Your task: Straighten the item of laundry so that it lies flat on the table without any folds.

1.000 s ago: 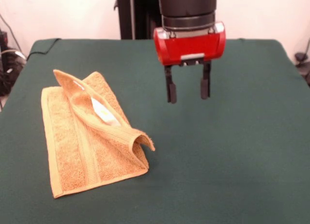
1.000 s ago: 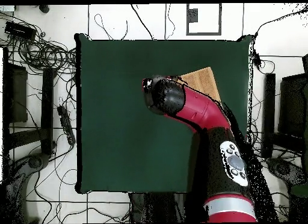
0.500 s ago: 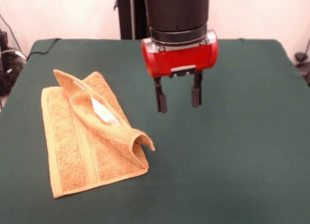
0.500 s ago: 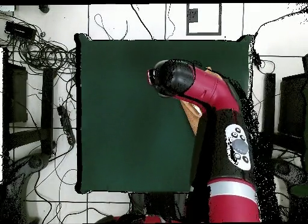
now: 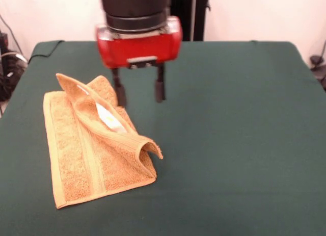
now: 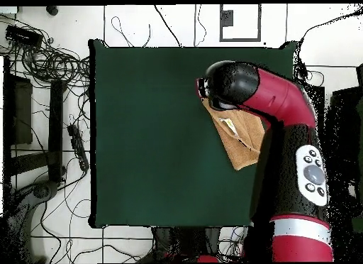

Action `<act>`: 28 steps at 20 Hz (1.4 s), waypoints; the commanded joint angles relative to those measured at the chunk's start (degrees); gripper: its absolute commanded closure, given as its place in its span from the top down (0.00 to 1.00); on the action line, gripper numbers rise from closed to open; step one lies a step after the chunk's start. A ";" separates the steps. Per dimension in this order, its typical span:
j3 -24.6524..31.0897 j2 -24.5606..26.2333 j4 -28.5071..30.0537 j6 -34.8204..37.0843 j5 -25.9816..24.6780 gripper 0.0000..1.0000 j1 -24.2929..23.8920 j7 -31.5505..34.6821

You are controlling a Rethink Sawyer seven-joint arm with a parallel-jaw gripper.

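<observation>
- Front view shows the towel [image 5: 97,149] on the left side of the green table [image 5: 239,144]. It is folded over, with one raised flap ending in a curled corner near the middle.
- It looks soft, light and floppy. That curled corner seems a good spot to pinch.
- The gripper [image 5: 138,96] hangs open and empty well above the towel's curled corner.

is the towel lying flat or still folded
Folded. The towel is doubled over, with a raised ridge running diagonally across it and a corner sticking up off the table.
</observation>
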 commanded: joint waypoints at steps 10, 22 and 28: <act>13.11 -0.05 1.50 4.96 -6.30 1.00 -3.05 -8.40; 16.32 -0.63 6.57 -0.84 -5.87 1.00 -5.00 -3.58; 17.20 0.09 4.91 0.50 -5.95 1.00 -4.67 -2.82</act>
